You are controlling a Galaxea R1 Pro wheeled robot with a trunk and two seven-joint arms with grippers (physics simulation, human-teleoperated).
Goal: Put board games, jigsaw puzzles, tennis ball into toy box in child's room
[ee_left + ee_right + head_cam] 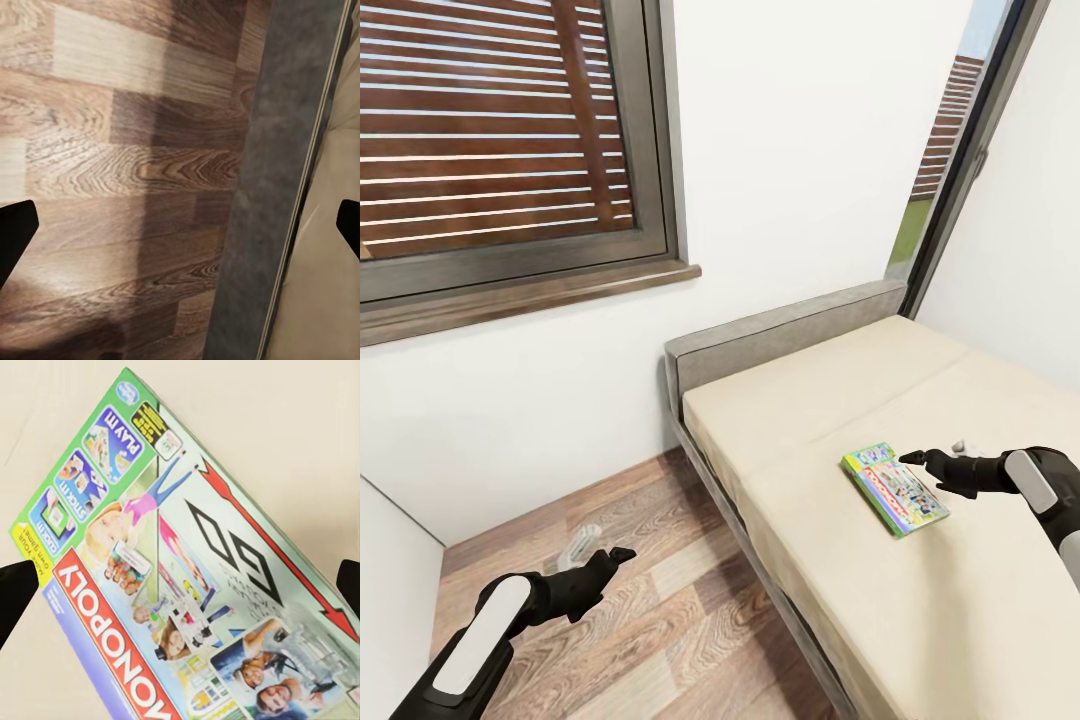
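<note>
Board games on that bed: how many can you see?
1: a Monopoly box lying flat on the bed, just in front of the right hand. Part of the bed is out of frame, so others may be hidden.

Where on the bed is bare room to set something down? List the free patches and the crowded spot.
Bare mattress lies between the headboard and the Monopoly box, and along the bed edge nearest the wood floor. It is crowded around the box, where the right gripper hovers open above it. The left gripper hangs over the floor.
</note>
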